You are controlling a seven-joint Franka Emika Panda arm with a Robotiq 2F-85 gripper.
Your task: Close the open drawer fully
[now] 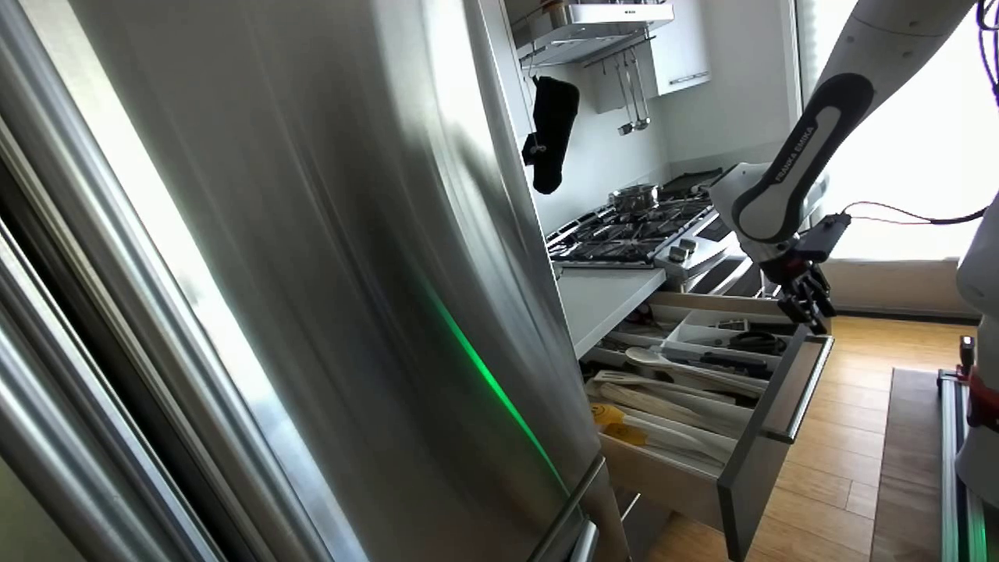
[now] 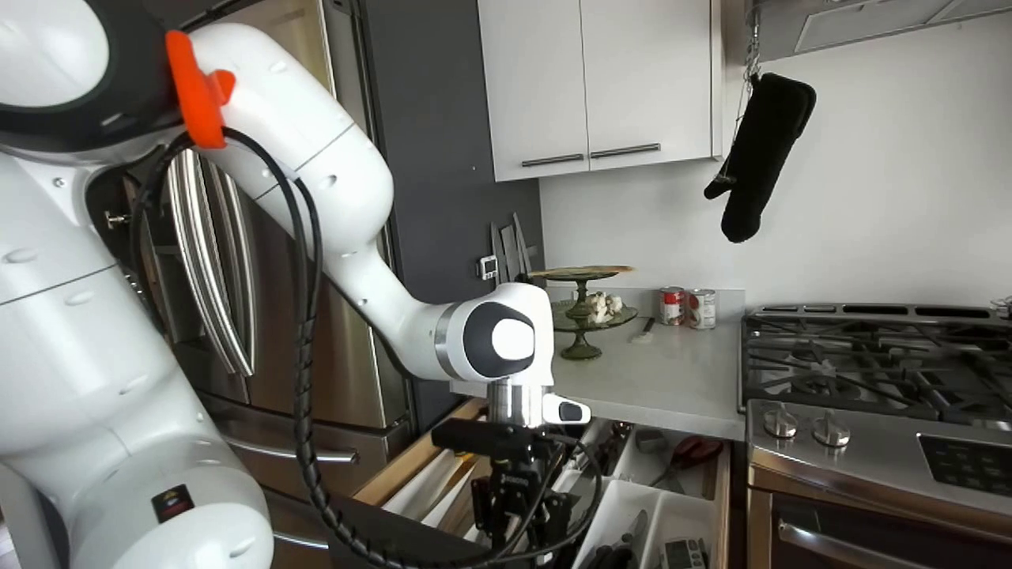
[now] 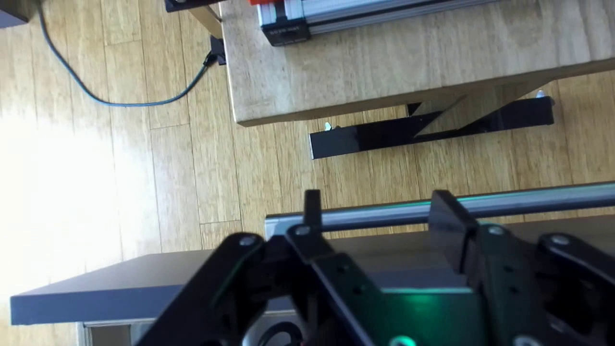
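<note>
- Far left in an exterior view, the shiny fridge door [image 1: 312,257] runs off my frame; a green streak [image 1: 488,378] marks it, and I can't tell its source.
- Right of that hangs a black mitt [image 1: 556,129], too dark for me to read any detail; the pot [image 1: 636,197] beyond it, on the gas stove [image 1: 597,242], is hard to make out.
- Next comes the drawer [image 1: 759,472], standing well open between the fridge door and the stove. The door hides part of its near side, and its rear end is out of my sight.
- Inside, the pale cutlery tray [image 2: 621,506] holds overlapping utensils [image 1: 644,357] I can't all name; in an exterior view my arm [image 2: 415,340] and a black cable [image 2: 303,395] block part of it.
- By the stove-side end of the front panel [image 3: 158,269] I have my fingers [image 3: 448,226], spread with a gap between them. The wrist view shows the bar handle [image 3: 375,216] partly masked and running off the edge. Whether the fingers touch the panel, I can't tell.
- Far right, the arm's top and base [image 1: 979,468] are cut off, and the bright patch [image 1: 897,168] behind is washed out.
</note>
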